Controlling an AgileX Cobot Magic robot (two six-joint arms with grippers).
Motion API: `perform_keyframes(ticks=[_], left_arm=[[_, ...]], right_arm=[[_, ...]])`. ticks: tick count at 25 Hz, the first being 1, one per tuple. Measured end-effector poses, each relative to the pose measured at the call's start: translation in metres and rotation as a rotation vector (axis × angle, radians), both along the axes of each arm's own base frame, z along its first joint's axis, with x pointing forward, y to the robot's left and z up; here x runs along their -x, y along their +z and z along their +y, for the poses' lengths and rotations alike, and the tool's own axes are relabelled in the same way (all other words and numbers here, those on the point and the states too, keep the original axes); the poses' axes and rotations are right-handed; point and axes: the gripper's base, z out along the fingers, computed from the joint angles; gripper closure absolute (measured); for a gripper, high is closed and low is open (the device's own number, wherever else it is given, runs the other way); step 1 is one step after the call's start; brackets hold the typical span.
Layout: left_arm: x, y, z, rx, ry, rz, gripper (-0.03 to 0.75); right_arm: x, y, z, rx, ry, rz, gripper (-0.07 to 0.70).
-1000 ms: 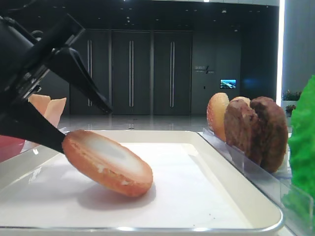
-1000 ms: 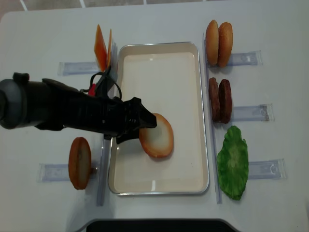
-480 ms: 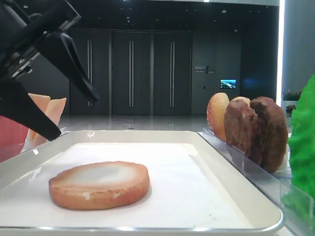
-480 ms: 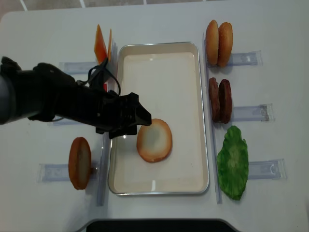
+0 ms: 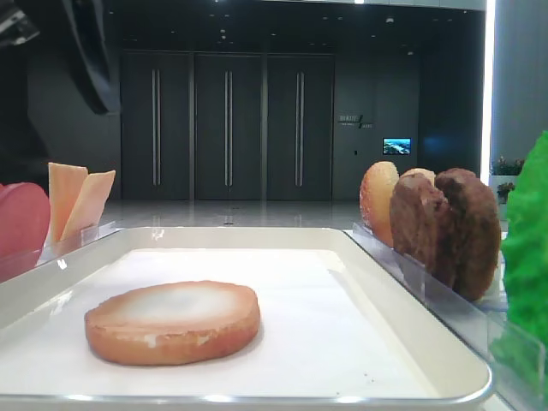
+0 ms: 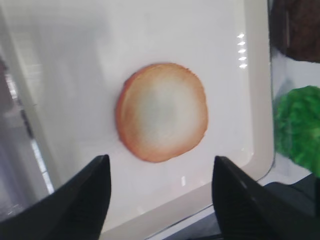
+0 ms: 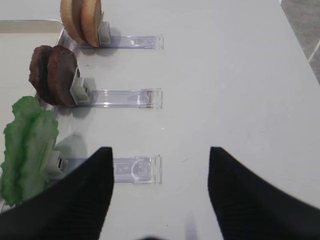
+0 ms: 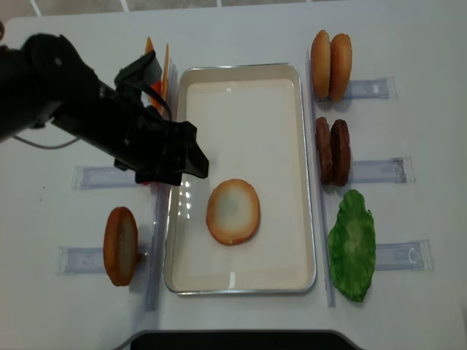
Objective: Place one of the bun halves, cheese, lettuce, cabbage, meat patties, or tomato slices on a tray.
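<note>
- Since one second ago, bun half (image 8: 233, 211) has dropped from a tilted hold to lie flat, cut face up, on the tray (image 8: 244, 69); left gripper (image 8: 179, 157) has lifted clear, jaws wide apart and empty.
- Step in hand, judged: retreat. Best done straight up and leftward, avoiding the cheese (image 8: 155, 69) rack.
- Right gripper (image 7: 159, 200) hangs over bare table, jaws apart, holding nothing.
- Left fingertips are mostly cut off in the low side view; the tomato slice (image 5: 21, 224) is partly cropped.
</note>
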Motion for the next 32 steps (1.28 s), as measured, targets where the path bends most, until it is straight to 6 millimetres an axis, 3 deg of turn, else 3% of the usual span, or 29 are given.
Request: perform_keyframes(ticks=[10, 23, 27, 32], left_arm=[[-0.004, 0.059, 0.039, -0.417, -0.043, 0.006, 0.232], [0.011, 0.101, 0.13, -0.545, 0.204, -0.11, 0.234], [0.02, 0.109, 0.144, -0.559, 0.231, -0.133, 0.234], [0.035, 0.118, 0.144, -0.544, 0.237, -0.175, 0.237]], right_arm=[[0.0, 0.0, 0.0, 0.0, 0.0, 0.0, 0.231], [0.0, 0.0, 0.0, 0.0, 0.0, 0.0, 0.231], [0.0, 0.0, 0.0, 0.0, 0.0, 0.0, 0.231], [0.0, 0.0, 0.0, 0.0, 0.0, 0.0, 0.231]])
